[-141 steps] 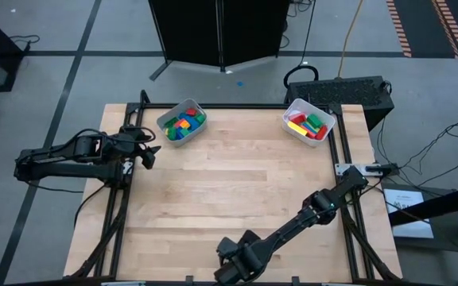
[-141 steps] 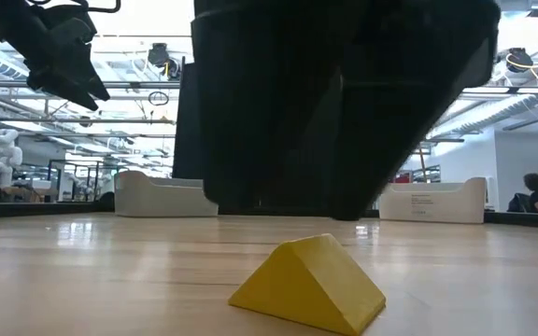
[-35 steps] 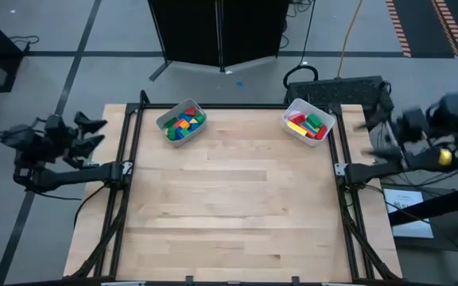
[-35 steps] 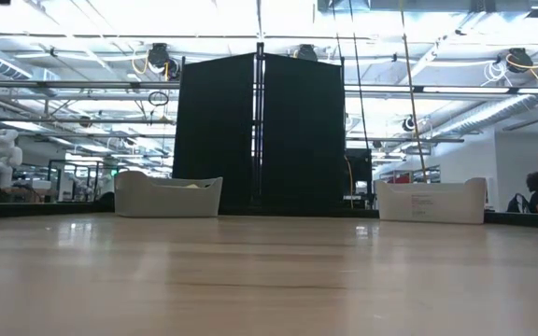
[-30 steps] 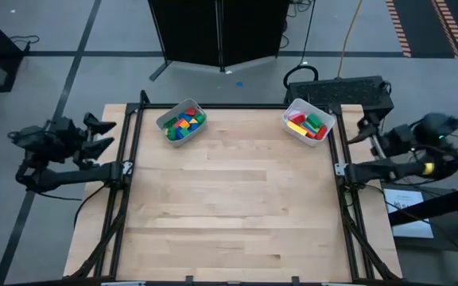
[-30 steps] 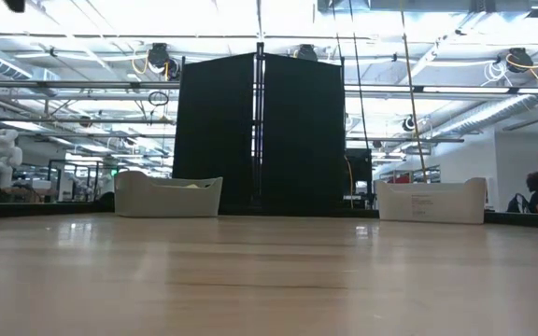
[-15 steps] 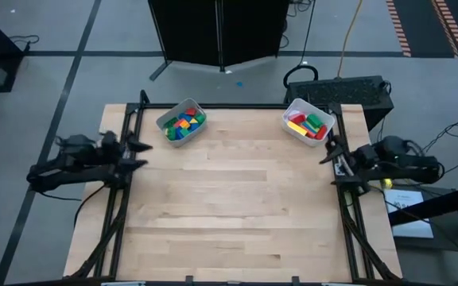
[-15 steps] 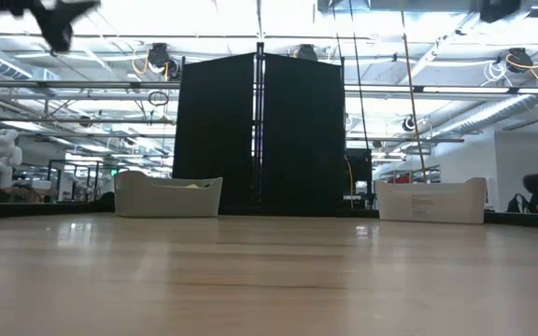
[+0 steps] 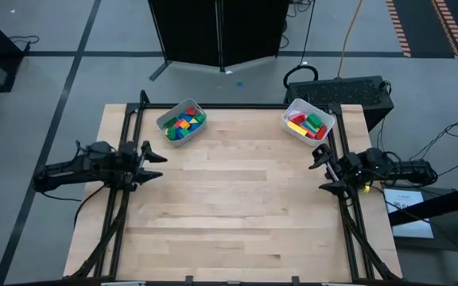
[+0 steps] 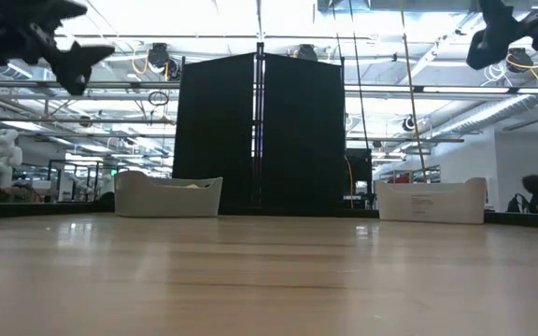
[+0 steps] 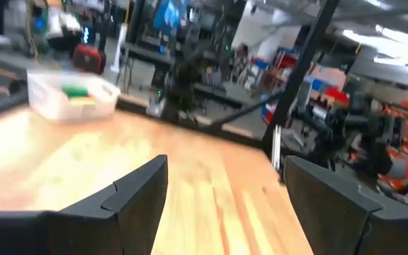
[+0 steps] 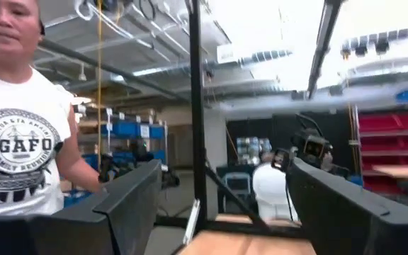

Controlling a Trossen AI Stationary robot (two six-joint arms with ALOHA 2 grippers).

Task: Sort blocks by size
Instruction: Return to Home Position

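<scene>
Blocks (image 9: 184, 124), red, blue, green, yellow, in two white bins (image 9: 291, 108), left pincer (image 9: 157, 164) wide, right pincer (image 9: 318, 171) wide

- Left arm (image 9: 70, 171), right arm (image 9: 396, 168): both near-black, slim jointed links with bulkier housings at the joints.
- Left gripper (image 9: 151, 154), right gripper (image 9: 321, 168): same dark finish, two prongs each.
- Fingers (image 11: 139, 198) close up: matte dark grey, flat-faced, angular, with a stepped notch on the top edge. Same on the right (image 12: 129, 205).
- Small pale spot near the right wrist, possibly a label; too small to tell.
</scene>
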